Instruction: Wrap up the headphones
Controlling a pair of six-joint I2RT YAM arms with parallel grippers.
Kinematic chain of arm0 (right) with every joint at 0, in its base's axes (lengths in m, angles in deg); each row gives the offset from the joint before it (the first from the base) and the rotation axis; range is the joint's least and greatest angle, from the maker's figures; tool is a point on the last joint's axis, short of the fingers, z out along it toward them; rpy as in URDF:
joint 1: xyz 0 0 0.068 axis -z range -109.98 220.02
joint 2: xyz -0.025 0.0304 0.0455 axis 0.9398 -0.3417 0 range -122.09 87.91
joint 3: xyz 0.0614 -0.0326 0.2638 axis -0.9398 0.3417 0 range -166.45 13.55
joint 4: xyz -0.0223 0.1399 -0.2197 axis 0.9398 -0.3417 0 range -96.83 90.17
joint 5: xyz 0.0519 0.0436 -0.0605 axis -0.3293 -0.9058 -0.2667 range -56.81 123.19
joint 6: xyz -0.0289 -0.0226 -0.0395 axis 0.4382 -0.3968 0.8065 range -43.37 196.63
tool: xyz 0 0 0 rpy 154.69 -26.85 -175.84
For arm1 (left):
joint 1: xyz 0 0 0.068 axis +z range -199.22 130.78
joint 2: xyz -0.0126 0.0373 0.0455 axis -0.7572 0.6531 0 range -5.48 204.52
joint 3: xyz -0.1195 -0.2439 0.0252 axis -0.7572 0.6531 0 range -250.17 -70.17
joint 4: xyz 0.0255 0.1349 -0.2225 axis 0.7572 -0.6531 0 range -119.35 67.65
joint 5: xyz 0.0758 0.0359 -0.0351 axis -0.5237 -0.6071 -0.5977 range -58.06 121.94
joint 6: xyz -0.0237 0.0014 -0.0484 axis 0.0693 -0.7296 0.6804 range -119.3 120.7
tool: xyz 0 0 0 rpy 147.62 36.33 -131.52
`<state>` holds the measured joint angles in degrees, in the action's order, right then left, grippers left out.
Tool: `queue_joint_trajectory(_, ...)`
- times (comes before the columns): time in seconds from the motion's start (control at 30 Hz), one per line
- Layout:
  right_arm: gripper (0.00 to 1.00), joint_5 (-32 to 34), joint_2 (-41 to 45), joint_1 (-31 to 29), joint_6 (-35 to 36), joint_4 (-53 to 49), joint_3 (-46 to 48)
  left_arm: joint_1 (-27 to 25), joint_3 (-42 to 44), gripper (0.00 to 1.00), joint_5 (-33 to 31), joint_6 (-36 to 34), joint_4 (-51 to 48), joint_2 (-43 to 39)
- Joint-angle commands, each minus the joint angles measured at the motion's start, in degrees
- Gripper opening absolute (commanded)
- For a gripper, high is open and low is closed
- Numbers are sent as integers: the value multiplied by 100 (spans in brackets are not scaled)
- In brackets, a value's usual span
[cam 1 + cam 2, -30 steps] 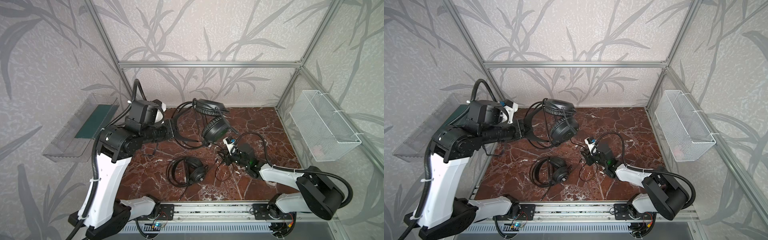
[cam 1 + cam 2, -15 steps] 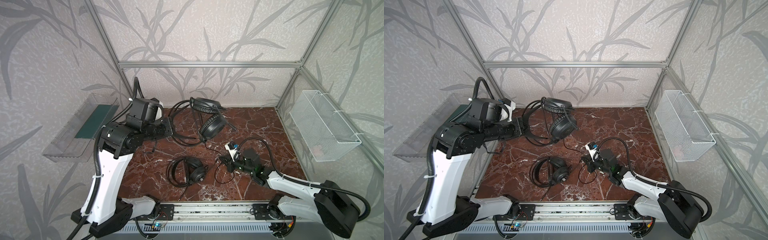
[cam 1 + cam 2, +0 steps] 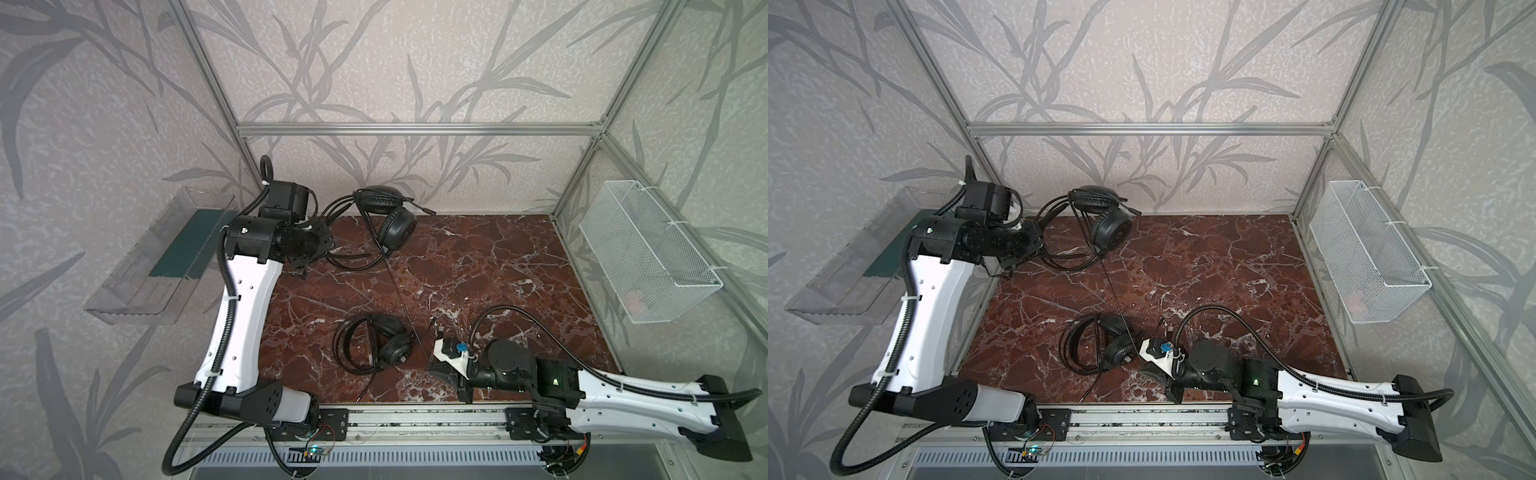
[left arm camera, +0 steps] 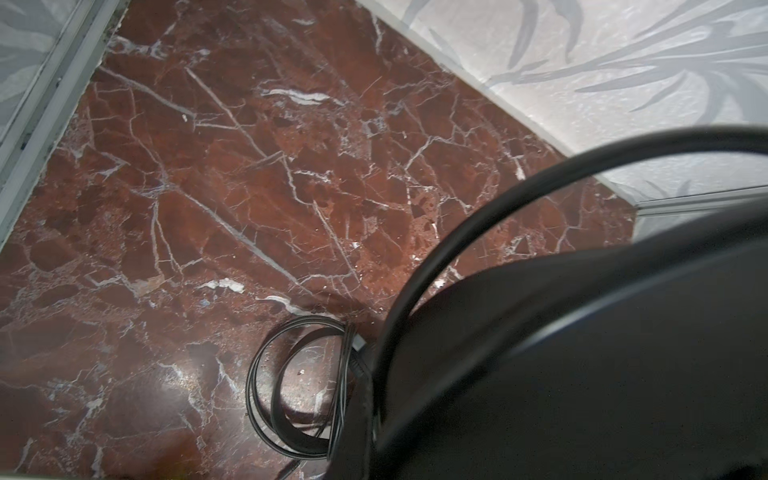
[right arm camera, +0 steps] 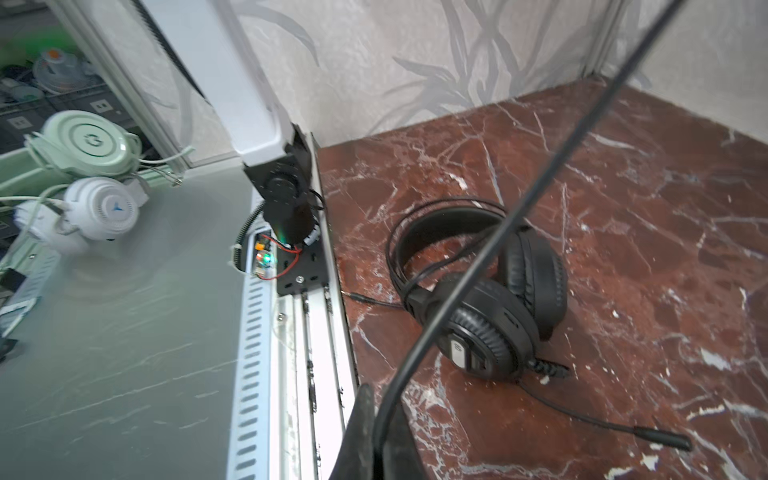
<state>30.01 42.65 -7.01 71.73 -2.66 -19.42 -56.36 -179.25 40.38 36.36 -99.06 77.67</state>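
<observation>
One of the black headphones [image 3: 397, 228] [image 3: 1111, 232] hangs at the back left. My left gripper [image 3: 328, 247] [image 3: 1038, 249] is shut on its headband [image 4: 457, 232], and loose loops of cable [image 4: 299, 382] hang beside it. Its thin cable [image 3: 405, 307] [image 3: 1119, 303] [image 5: 519, 208] runs taut to the front, where my right gripper [image 3: 434, 368] [image 3: 1154, 372] [image 5: 376, 440] is shut on it. The other headphones [image 3: 382, 345] [image 3: 1104, 345] [image 5: 478, 299] lie on the table at front centre, just left of the right gripper, with nothing holding them.
A white wire basket [image 3: 648, 257] hangs on the right wall. A clear tray with a green insert [image 3: 166, 257] is mounted on the left wall. The metal rail [image 3: 415, 419] runs along the front edge. White and green headsets [image 5: 95, 208] lie outside the cell.
The right gripper has shut on the cable and drawn back toward the front edge, pulling it taut. The left arm has carried its headset toward the back left.
</observation>
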Motion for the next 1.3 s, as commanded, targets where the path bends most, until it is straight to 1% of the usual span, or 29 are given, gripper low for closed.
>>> queue_joint_trajectory(0.0,0,506,25,-605,478,-1047,-585,79,169,0,-103,17,604,151)
queue_joint_trajectory(0.07,0,758,-102,-802,727,-1566,-1181,72,558,0,-223,-65,743,158)
queue_joint_trajectory(0.2,0,930,-458,-944,1283,-2430,-2328,-6,1442,0,-334,-198,951,96)
queue_joint_trajectory(0.33,0,957,-1036,-972,1919,-3510,-3646,-317,2375,0,-816,-355,1118,2)
queue_joint_trajectory(0.4,0,1090,-1389,-1014,2208,-4141,-4369,-361,2773,0,-749,-362,1178,-51)
queue_joint_trajectory(0.47,0,1416,-1712,-1075,2567,-4620,-4990,-408,3144,0,-683,-374,1274,-110)
queue_joint_trajectory(0.6,0,1973,-2198,-1138,3341,-5058,-5956,-693,3687,0,-762,-406,1481,-268)
queue_joint_trajectory(0.7,0,2285,-2517,-1158,3900,-5165,-6601,-1085,3863,0,-1013,-462,1478,-300)
queue_joint_trajectory(0.77,0,2550,-2640,-1155,4315,-4997,-6791,-1375,3965,0,-1128,-479,1469,-325)
queue_joint_trajectory(0.87,0,2968,-2673,-1147,5122,-4422,-6652,-1659,4110,0,-1200,-492,1466,-428)
queue_joint_trajectory(0.97,0,3403,-2714,-1085,5917,-3805,-6451,-1782,4282,0,-1227,-505,1488,-659)
queue_joint_trajectory(1.0,0,3473,-2733,-976,6060,-3683,-6435,-1807,4329,0,-1216,-514,1504,-741)
queue_joint_trajectory(1.1,0,3434,-2782,-524,6296,-3211,-6370,-1873,4428,0,-1151,-509,1503,-959)
queue_joint_trajectory(1.27,0,3473,-2831,-195,6962,-1517,-5940,-2026,4546,0,-1008,-472,1523,-1209)
